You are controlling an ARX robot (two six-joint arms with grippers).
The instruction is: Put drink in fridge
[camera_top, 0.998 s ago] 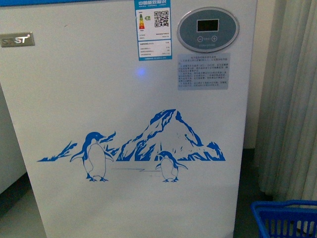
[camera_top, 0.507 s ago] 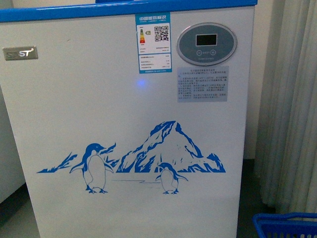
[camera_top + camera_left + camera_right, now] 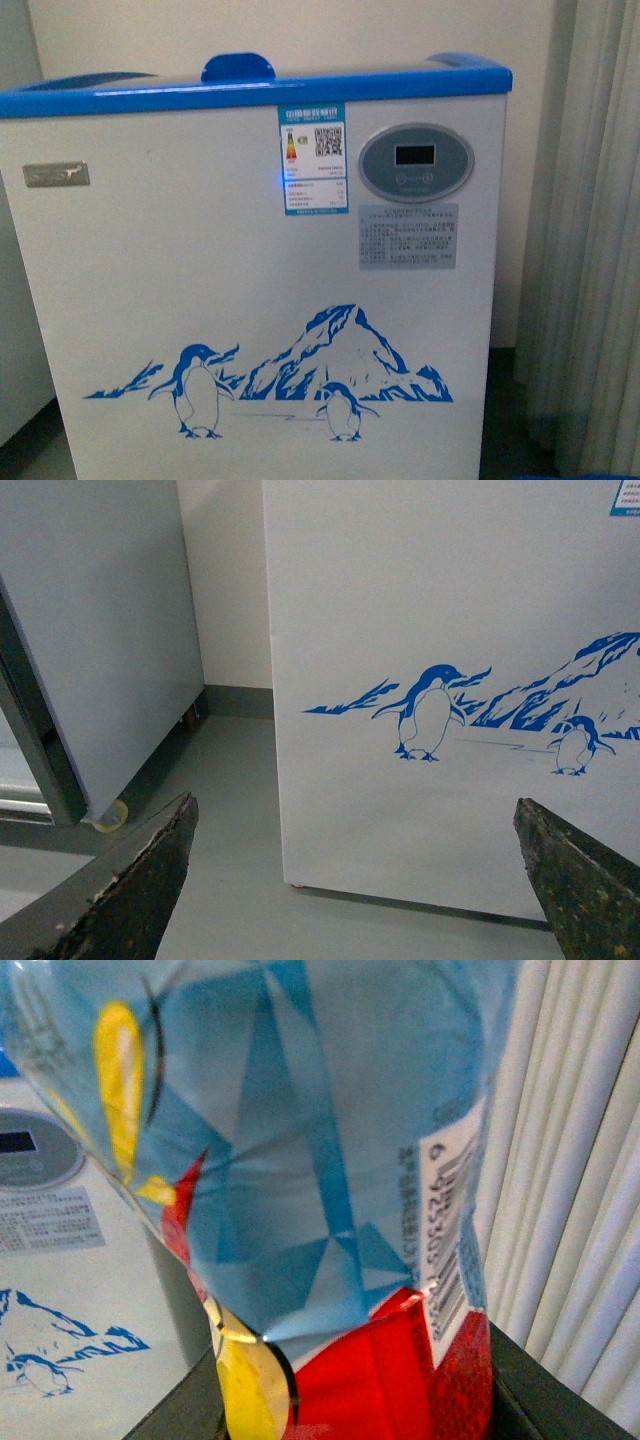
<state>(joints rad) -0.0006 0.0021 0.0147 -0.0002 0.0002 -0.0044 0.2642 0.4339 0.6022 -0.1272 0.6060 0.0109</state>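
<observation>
A: What are the jaws doing?

B: The right gripper is clamped on the drink; its dark jaws show either side of the red part of the label. The left gripper is spread wide with nothing between its fingers.

A: So where is the drink?

B: In that right-hand grasp, outside the fridge, in front of its white face near the display, with the curtain behind.

A: How far along, then?

B: I'd say the pick-up is done. Opening the top and putting the drink in are left. From the front only the blue rim and a handle show; I cannot tell whether the lid is open.

A: Which way does it point?

B: Its long axis runs out from between the jaws, leaning a little. Neither cap nor base shows, so I can't tell which end leads.
</observation>
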